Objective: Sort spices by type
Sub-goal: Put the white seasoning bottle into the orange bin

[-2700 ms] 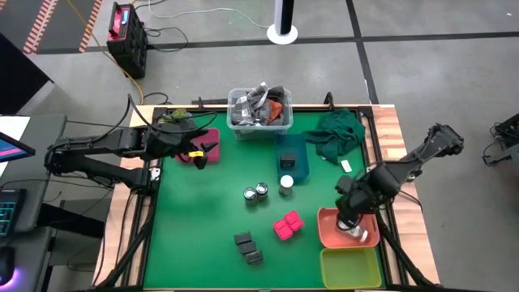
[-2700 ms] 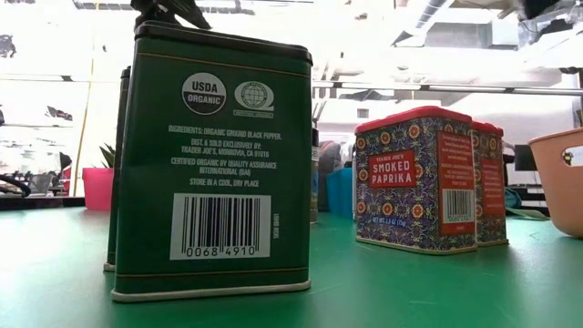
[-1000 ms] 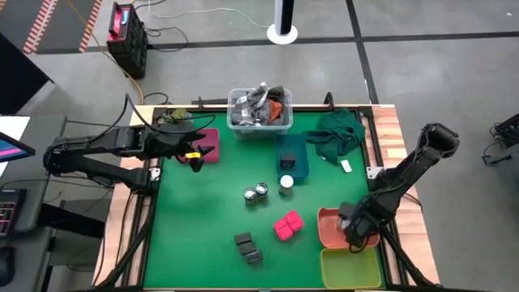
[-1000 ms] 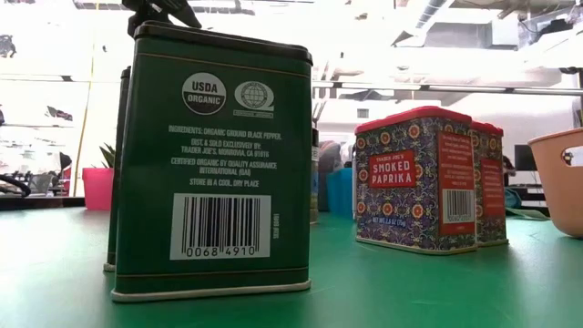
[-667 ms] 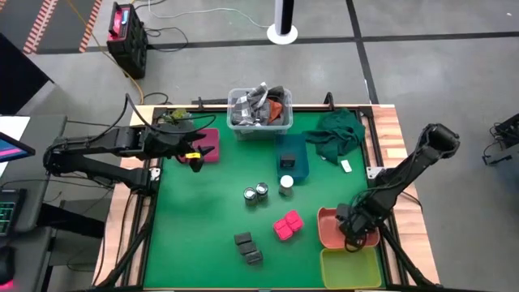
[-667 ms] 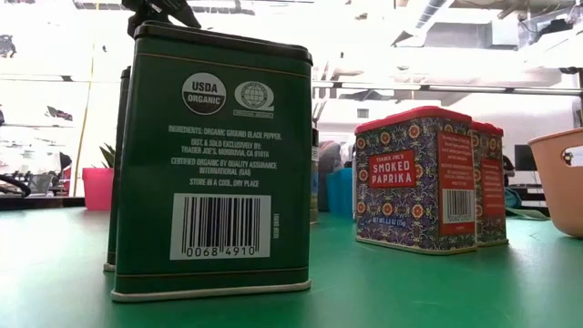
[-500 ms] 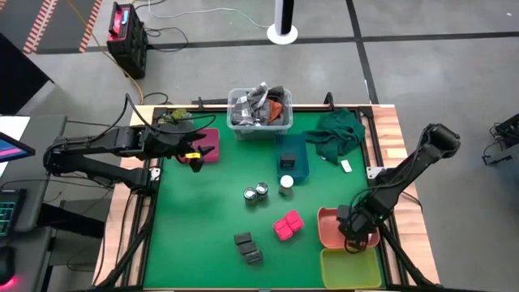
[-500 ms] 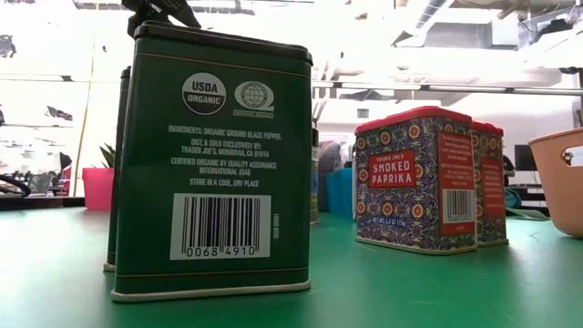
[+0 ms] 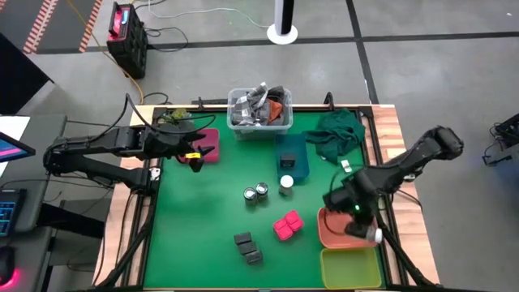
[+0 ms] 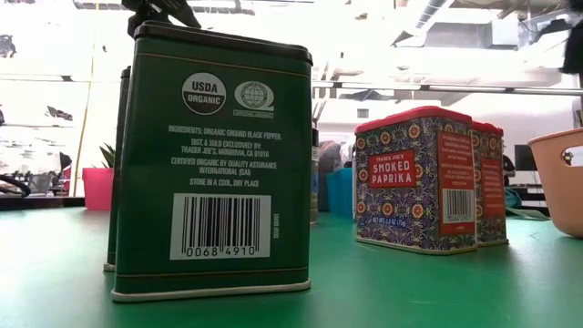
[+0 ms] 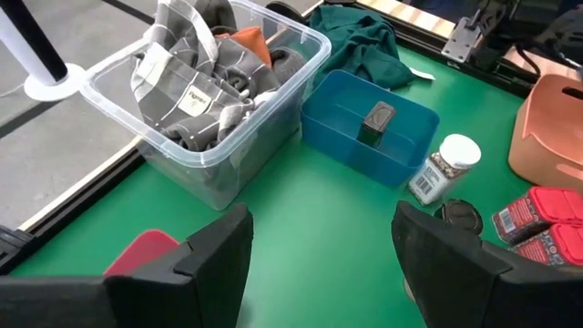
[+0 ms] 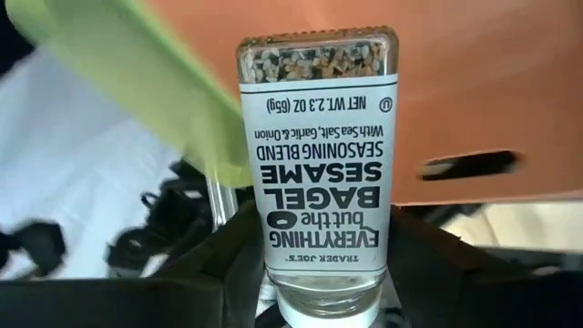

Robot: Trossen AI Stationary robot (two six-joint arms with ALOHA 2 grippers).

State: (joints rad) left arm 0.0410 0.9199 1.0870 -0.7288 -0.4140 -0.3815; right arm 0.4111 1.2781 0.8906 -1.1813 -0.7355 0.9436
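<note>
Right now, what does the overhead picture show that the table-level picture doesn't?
Only the high view shows both arms: the right gripper holding a white-capped jar over the orange tray, the left gripper waiting near the pink tray, and the clear bin. Only the low view shows labels: organic ground black pepper and smoked paprika. Both show those tins, the orange tray and the green table.

Low view: green pepper tin fills the near field, hiding most of the tin behind it and the worktop beyond. Second paprika tin is half covered by the first; orange tray is cut by the frame edge. Right wrist view: sesame jar cap is cropped, surroundings blurred. High view: tin labels too small to read.
</note>
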